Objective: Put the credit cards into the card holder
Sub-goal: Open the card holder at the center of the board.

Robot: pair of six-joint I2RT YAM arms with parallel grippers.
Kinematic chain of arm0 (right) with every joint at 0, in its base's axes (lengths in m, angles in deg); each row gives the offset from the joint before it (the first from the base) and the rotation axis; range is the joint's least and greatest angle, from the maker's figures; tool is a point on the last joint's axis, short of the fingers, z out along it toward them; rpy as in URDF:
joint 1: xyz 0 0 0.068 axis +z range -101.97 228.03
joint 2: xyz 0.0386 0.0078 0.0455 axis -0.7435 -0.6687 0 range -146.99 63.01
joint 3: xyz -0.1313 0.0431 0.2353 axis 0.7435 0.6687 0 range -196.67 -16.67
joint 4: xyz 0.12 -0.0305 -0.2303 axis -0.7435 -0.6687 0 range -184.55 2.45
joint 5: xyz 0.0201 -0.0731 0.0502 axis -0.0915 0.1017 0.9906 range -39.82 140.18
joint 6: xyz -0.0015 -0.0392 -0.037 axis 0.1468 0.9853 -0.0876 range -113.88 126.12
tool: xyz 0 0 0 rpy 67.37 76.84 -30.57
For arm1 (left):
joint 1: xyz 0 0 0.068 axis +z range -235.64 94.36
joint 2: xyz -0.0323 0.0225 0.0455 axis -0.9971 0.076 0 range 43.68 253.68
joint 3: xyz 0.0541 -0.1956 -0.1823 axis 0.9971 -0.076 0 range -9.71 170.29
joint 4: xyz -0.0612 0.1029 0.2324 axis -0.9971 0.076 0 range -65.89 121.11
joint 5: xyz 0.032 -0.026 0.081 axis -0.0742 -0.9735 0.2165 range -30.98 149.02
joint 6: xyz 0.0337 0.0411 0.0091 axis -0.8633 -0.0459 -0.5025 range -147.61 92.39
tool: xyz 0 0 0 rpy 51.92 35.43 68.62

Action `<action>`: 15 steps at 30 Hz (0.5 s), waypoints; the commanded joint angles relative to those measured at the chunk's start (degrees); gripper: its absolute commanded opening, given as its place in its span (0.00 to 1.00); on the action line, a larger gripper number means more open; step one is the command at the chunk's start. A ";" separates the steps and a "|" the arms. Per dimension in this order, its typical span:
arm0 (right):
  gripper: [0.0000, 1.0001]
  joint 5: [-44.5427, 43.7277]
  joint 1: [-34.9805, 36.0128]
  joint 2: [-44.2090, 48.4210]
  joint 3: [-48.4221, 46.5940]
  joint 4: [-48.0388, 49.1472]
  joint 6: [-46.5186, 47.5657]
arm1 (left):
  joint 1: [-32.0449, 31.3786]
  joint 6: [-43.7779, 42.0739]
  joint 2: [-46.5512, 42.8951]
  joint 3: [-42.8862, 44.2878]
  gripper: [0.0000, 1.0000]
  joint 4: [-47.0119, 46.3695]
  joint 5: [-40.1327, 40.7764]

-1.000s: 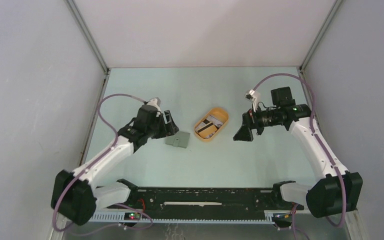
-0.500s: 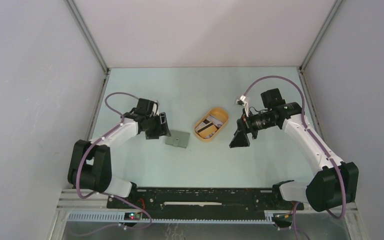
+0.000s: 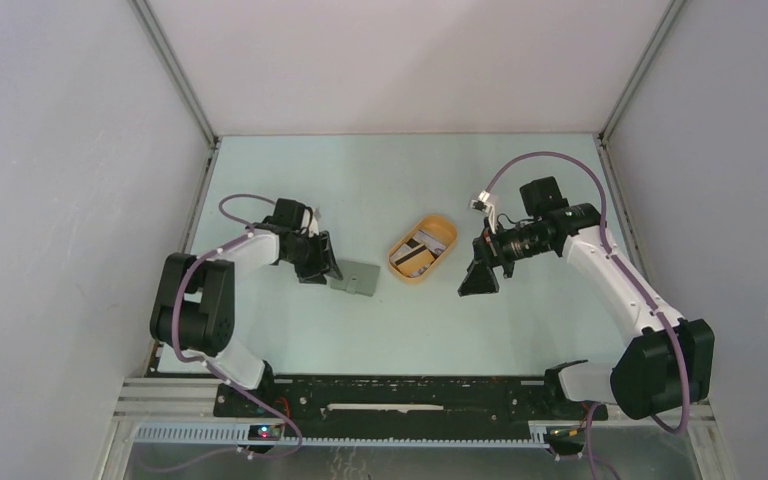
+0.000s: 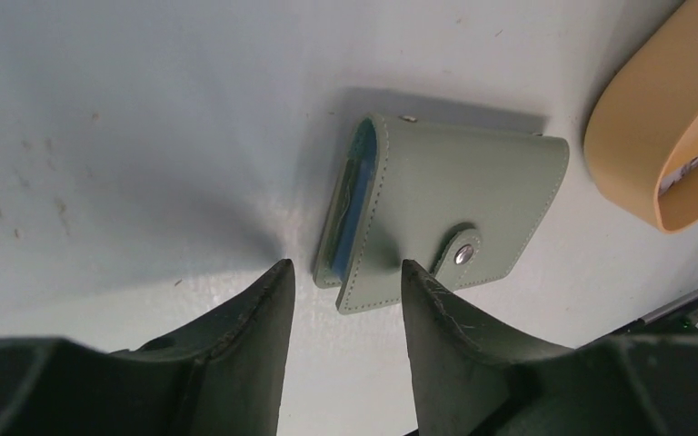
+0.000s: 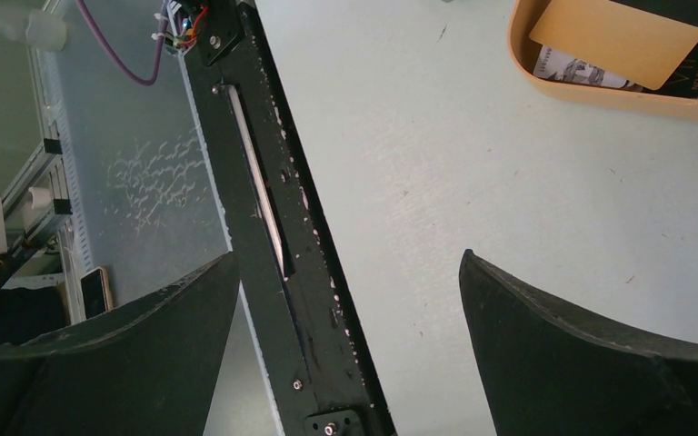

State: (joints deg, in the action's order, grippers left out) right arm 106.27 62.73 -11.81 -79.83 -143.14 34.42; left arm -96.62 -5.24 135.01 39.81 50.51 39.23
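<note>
The grey-green card holder [image 3: 358, 279] lies folded on the table, its snap tab fastened, a blue lining showing at its open edge [image 4: 354, 195]. My left gripper [image 3: 322, 268] is open and empty, its tips on either side of the holder's left edge, not touching it. The credit cards [image 3: 415, 252], a tan one with a dark stripe [image 5: 613, 36], a black one and a whitish one, lie in the orange oval tray [image 3: 423, 248]. My right gripper [image 3: 480, 280] is open and empty, held above the table right of the tray.
The orange tray also shows at the right edge of the left wrist view [image 4: 663, 136]. The black base rail [image 3: 410, 395] runs along the near table edge and shows in the right wrist view [image 5: 282, 227]. Grey walls enclose the table on three sides.
My left arm has folded back and lowered, bringing its open gripper down at the card holder's left edge. My right gripper dropped and tilted slightly, then held still.
</note>
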 commanded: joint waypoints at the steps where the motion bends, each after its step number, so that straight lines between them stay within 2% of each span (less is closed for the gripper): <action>1: 1.00 1.74 0.24 -0.06 -0.31 -0.57 1.17 | 1.02 -0.49 1.35 3.32 0.51 -3.33 -4.52; 8: 1.00 1.65 0.24 -0.28 -0.30 -0.53 1.22 | 1.23 0.85 2.19 2.35 0.45 -5.34 -6.89; 12: 1.00 1.72 0.24 -0.54 -0.29 -0.49 1.21 | 1.23 1.74 2.36 1.87 0.35 -6.01 -7.23; 15: 1.00 1.75 0.31 -0.75 -0.28 -0.55 1.28 | 1.23 2.87 2.22 1.00 0.33 -7.30 -8.15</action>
State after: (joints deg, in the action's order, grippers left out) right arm 106.49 62.75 -12.14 -79.83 -143.25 34.57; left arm -95.95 -4.10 137.39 39.94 46.07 33.83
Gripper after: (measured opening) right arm 0.993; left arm 0.340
